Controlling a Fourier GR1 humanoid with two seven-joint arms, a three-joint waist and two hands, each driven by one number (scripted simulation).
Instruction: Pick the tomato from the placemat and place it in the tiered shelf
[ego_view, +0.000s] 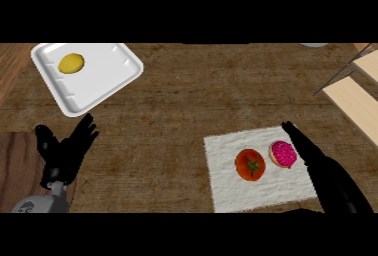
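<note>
Broadly, the brown surface (192, 100) carries a tiered shelf (358, 95) at its right edge, a white tray (103, 85) and a white placemat (229, 190). The left hand (66, 150) rests open at lower left. The right hand (325, 170) lies straight-fingered just beside a pink donut (283, 154). The tomato (250, 164) sits untouched on the placemat.

No writing, label, brand or number can be read anywhere. The grey left forearm (35, 204) carries a dark mark — too small to make out.
</note>
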